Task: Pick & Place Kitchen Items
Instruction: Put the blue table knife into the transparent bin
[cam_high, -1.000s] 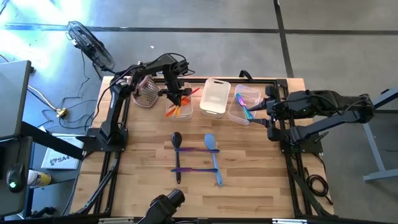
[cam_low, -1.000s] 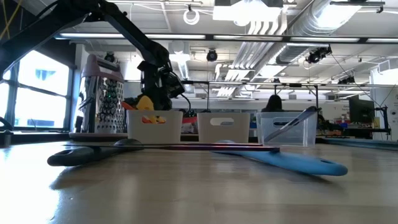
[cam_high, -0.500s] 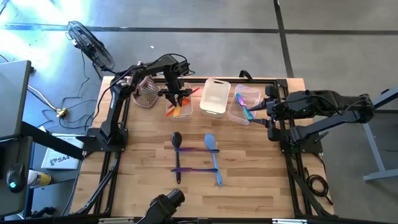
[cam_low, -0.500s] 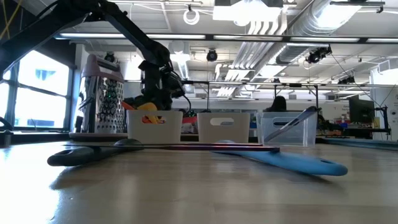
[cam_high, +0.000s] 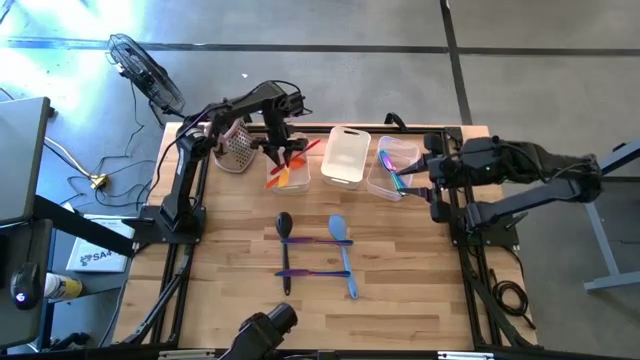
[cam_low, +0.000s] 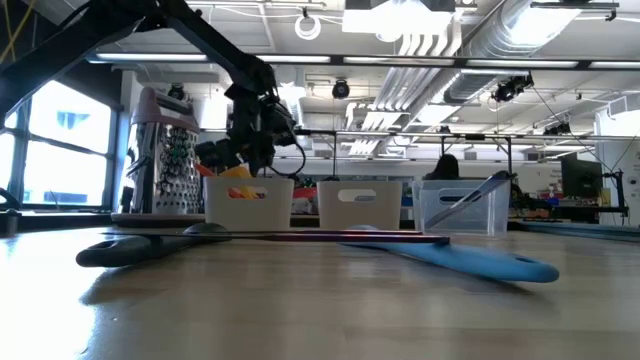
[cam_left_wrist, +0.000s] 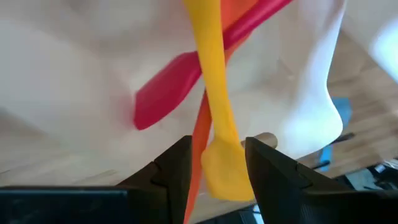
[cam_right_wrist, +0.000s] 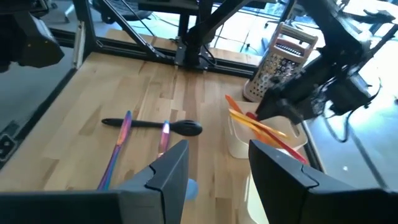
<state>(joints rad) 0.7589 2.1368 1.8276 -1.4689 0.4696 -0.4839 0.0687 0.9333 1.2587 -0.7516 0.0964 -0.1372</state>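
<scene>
The left gripper (cam_high: 279, 146) has just opened and lifted, leaving the yellow utensil (cam_left_wrist: 214, 124) in the left bin (cam_high: 287, 180), so that placement looks done; the right gripper (cam_high: 432, 172) waits part-open over the right bin (cam_high: 385, 187)

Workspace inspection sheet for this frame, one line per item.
Surface: wooden table.
Job's things: red, orange and yellow utensils in left bin; colourful utensils in right bin; dark spoon, blue spatula and two thin utensils on table.
Clutter: box grater; middle bin.
Grippers: left gripper open above left bin, holding nothing; right gripper open by right bin.
Cables: on floor by fan.
Surroundings: concrete floor; a person beyond the table.
</scene>
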